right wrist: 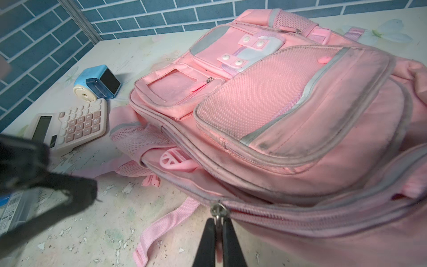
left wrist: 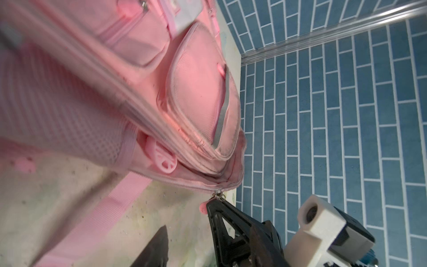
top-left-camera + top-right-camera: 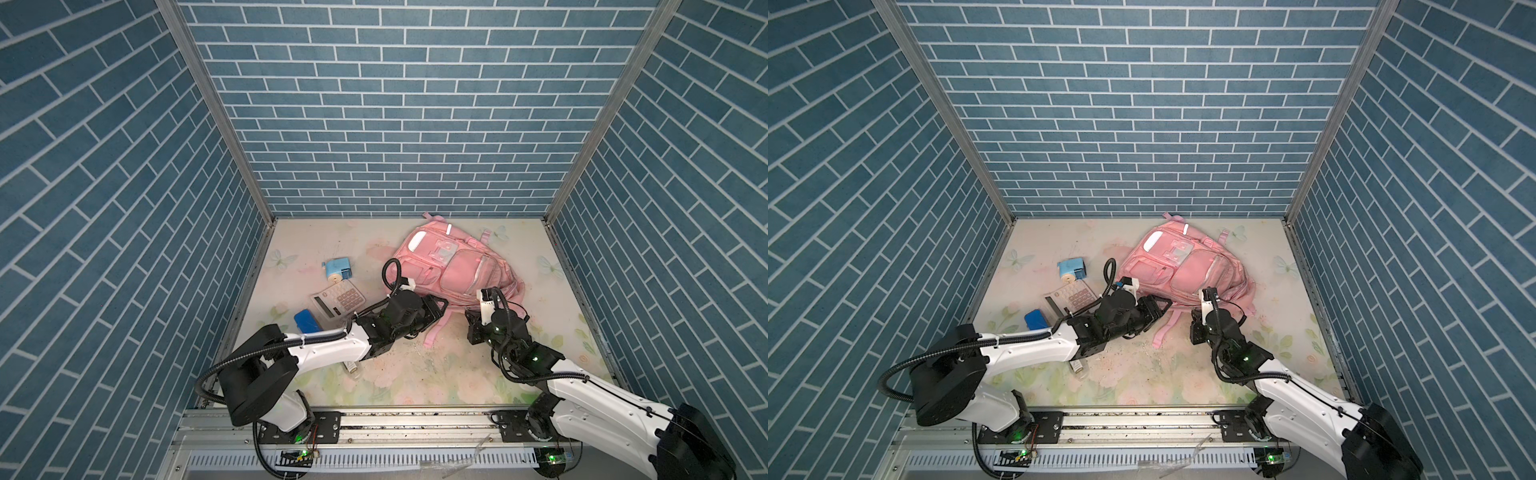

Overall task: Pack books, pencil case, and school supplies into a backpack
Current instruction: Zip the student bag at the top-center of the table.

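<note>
From my station I see the backpack (image 3: pixel 453 266) lying front-up on the tabletop (image 3: pixel 415 374), towards the far edge and right of centre, with its zipped opening facing the near edge. One pink strap (image 3: pixel 437 330) trails from it towards the near edge.

The right gripper (image 1: pixel 218 223) is clamped on the zipper pull (image 1: pixel 217 211) at the backpack's near corner. In the right wrist view its two black fingers pinch the metal tab between them. Beside the slider the seam gapes a little and shows pink lining.

The left gripper (image 3: pixel 439 304) sits just beside the backpack's near-left side, close to the right one. Its fingers look apart and I see nothing between them, though both wrist views blur it.

The pencil sharpener (image 3: pixel 337 270) stands left of the backpack. The calculator (image 3: pixel 338 302) lies face-up just nearer to me. A blue box (image 3: pixel 308 321) rests by the left edge, partly under the left arm.
</note>
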Robot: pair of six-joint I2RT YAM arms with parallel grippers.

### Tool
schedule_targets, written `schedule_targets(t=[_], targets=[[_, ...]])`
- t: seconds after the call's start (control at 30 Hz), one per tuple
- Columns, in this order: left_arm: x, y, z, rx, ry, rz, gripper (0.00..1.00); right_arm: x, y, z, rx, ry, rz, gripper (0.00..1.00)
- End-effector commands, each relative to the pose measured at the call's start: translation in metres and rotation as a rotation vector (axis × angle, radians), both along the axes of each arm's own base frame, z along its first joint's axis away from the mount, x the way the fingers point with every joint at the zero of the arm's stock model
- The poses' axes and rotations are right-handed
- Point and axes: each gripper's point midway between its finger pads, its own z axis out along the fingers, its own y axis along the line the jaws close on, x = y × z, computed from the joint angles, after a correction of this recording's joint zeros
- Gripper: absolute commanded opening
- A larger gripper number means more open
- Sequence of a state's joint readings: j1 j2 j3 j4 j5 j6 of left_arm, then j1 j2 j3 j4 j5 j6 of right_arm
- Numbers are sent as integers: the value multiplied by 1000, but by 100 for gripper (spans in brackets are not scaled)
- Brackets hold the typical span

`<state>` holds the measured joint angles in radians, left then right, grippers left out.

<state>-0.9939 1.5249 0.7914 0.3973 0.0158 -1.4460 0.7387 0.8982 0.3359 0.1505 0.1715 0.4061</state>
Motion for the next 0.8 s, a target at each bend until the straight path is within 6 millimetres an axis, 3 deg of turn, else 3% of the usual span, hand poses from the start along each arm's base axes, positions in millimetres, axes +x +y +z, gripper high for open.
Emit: schedule_targets(t=[0.0, 0.2, 0.33, 0.57, 0.77], targets=[[-2, -10, 6, -160, 114, 114, 58, 3, 10, 26, 49, -89, 45, 0], [1, -26, -15, -179, 178, 150, 58, 2, 14, 23, 48, -76, 66, 0], [10, -25, -31, -160, 192, 201, 58, 1, 15, 23, 59, -72, 67, 0], [38, -29, -37, -135, 146, 245, 58, -5, 14, 18, 55, -52, 83, 0], [47, -33, -43, -111, 133, 234, 54, -5, 12, 15, 51, -44, 74, 0]])
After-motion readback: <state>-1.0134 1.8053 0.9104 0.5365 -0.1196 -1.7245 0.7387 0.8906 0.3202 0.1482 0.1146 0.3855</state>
